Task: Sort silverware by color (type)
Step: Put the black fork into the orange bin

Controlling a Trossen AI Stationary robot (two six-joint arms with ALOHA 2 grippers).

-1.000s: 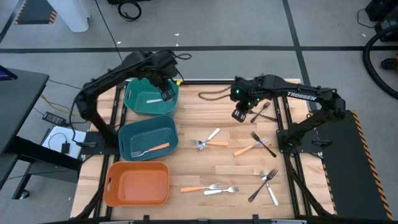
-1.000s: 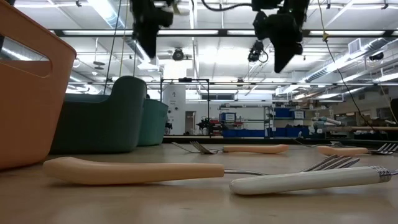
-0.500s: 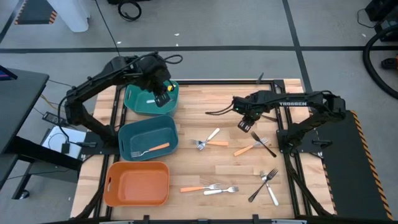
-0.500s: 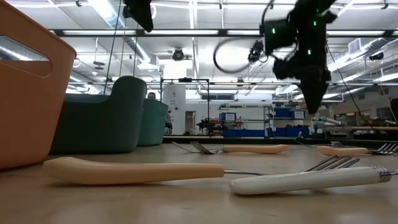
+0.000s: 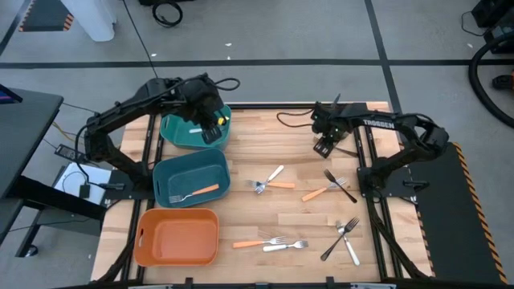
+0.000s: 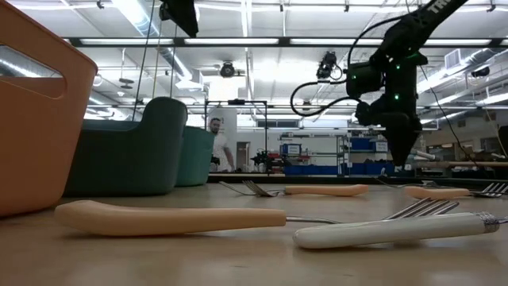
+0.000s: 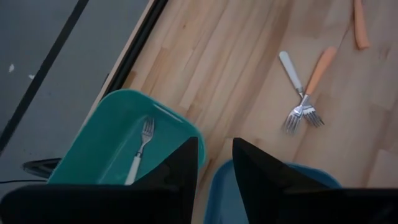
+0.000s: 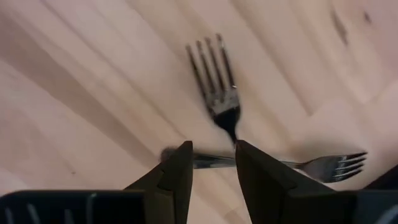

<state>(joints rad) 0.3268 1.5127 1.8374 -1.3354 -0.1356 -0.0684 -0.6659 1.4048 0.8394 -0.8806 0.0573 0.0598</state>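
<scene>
High view. Wooden worktop (image 5: 265, 205) with three bins stacked down the left side of the frame: teal-green bin (image 5: 181, 138) at top, holding one white-handled fork (image 5: 195, 129); blue-teal bin (image 5: 163, 178) in the middle, holding one orange-handled fork (image 5: 195, 193); orange bin (image 5: 177, 238) at the bottom, with nothing visible in it. So one colour per bin seems to be the scheme, and the orange bin is probably meant for the dark forks. Left gripper (image 5: 214, 127) hangs over the right rim of the teal-green bin. Right gripper (image 5: 324, 147) sits at upper right, low over two dark forks (image 5: 344, 150). Unsorted forks lie scattered through centre and lower right: mixed orange, white, black.

Low view. Right gripper (image 6: 399, 147) points straight down, tip close to the worktop at right of centre. Orange-handled fork (image 6: 171, 218) and white-handled fork (image 6: 397, 229) lie in the foreground. A person stands far behind.

Left wrist view. Fingers (image 7: 180, 169) slightly apart, nothing between them, above the bin rim.

Right wrist view. Fingers (image 8: 177, 174) apart and bare, straddling the neck of a dark fork (image 8: 214, 84); a second one (image 8: 311, 165) crosses beneath. Judged: lined up for a pinch.
</scene>
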